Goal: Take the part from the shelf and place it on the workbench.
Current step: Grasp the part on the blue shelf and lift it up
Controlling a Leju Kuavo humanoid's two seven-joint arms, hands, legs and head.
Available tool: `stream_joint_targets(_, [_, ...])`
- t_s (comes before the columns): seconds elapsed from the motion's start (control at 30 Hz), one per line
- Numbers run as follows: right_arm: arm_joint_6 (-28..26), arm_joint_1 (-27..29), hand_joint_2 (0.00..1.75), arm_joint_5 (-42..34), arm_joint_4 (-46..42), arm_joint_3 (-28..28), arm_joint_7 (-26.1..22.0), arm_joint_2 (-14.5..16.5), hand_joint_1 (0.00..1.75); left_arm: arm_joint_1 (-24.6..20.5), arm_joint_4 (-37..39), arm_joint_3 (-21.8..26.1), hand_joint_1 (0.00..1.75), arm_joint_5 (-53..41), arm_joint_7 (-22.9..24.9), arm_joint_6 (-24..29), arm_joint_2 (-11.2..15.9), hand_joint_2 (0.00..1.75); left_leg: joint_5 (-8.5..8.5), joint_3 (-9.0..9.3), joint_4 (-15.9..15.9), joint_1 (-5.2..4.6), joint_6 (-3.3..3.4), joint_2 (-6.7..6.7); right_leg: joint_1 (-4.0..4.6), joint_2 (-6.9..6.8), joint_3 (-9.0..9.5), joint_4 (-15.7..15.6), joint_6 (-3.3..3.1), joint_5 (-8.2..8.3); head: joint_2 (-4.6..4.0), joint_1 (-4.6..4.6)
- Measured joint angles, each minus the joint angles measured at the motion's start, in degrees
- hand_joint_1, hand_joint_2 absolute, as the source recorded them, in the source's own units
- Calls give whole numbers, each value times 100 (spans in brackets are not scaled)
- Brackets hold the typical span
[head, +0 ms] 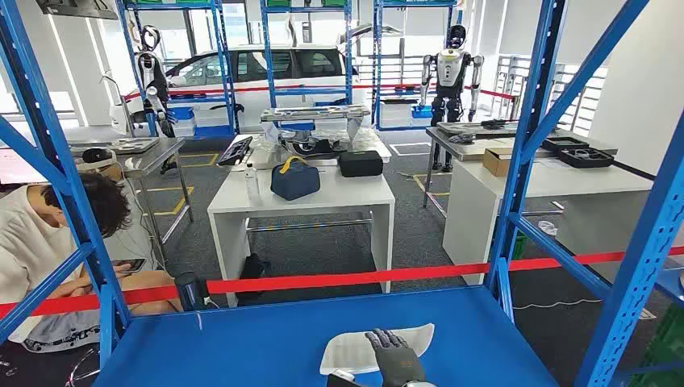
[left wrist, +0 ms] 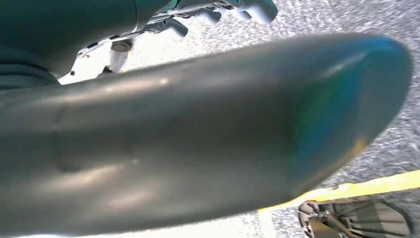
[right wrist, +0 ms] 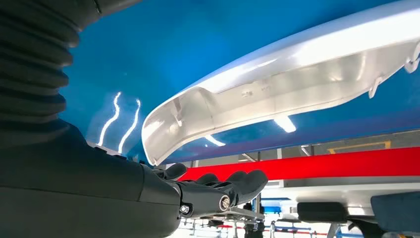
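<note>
1. Right hand (head: 395, 355) is over the blue shelf board (head: 242, 343), fingers extended and slightly apart, lying over the near edge of the white part (head: 355, 353). Nothing pinched. Touching or just above the part: can't tell from the head view.
2. Right wrist view: fingers (right wrist: 233, 186) look loosely straight, apart from the part's rim (right wrist: 208, 119), with a gap showing between them. I read it as not gripped yet.
3. Key relation: the part lies directly under and beyond the right hand. Its long axis runs across the shelf board, roughly parallel to the board's front edge and across the line of the fingers. The hand sits right of the part's middle.
4. The part is a thin, shallow, curved shell lying flat on the shelf board. Judgement: a grasp needs fingers over one long edge and the thumb under the other.
5. Left hand: its wrist view is mostly a blurred dark surface, fingers (left wrist: 247, 7) barely visible, state unclear. The right hand is the one at the part.
6. Beyond the shelf board: red tape barrier (head: 339, 280), then a white tabletop (head: 323, 197) carrying a dark blue bag (head: 294, 179). A seated person (head: 48, 242) is left of the shelf board.
</note>
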Motion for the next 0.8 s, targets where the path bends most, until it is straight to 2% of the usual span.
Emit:
stream_joint_targets(0.03, [5,-8,175,0,11,5,3,8,0,0,0,0,0,0,10,-1,0,0,0,1,0,0,0,0,0,0,0,-1,0,0,0,0])
stream_joint_targets(0.17, [10,-68,0,-19,86,39,2,63,0,2,0,0,0,-2,43,-23,2,0,-1,-3,0,0,1,0,0,-1,3,-4,0,0,0,0])
stream_joint_targets(0.43, [-10,-130,0,-22,198,77,-14,157,0,1,0,0,0,-80,40,-54,0,0,-1,-3,0,0,1,0,0,-1,9,-6,1,0,0,0])
stream_joint_targets(0.5, [-10,-132,0,-22,212,81,-13,170,0,1,0,0,0,-85,38,-54,8,0,-9,-11,26,-12,39,2,-19,-1,12,-26,32,18,0,-2])
stream_joint_targets(0.57, [-13,-137,0,-22,221,83,-11,186,0,-3,-1,0,0,-89,37,-55,15,0,10,-2,-3,-24,109,12,-30,0,30,-79,83,49,0,-5])
stream_joint_targets(0.63, [-26,-149,0,-23,227,83,-11,199,0,-11,-2,0,0,-92,35,-56,7,0,96,91,-155,15,162,43,-16,-8,12,-52,117,27,0,-5])
stream_joint_targets(0.7, [-40,-164,0,-22,234,85,-11,202,0,-17,-2,0,0,-94,34,-56,-3,0,162,173,-265,67,190,73,-16,-17,-213,374,158,-157,0,-4])
stream_joint_targets(0.77, [-44,-148,0,-22,250,88,-10,201,0,-18,-1,0,0,-94,34,-56,-4,0,154,186,-272,90,190,82,-48,-19,-632,1114,217,-393,0,-4])
stream_joint_targets(0.8, [-45,-128,0,-22,262,89,-9,197,0,-16,-1,0,0,-94,34,-56,-5,0,135,197,-266,104,175,79,-74,-21,-794,1353,246,-412,0,-4])
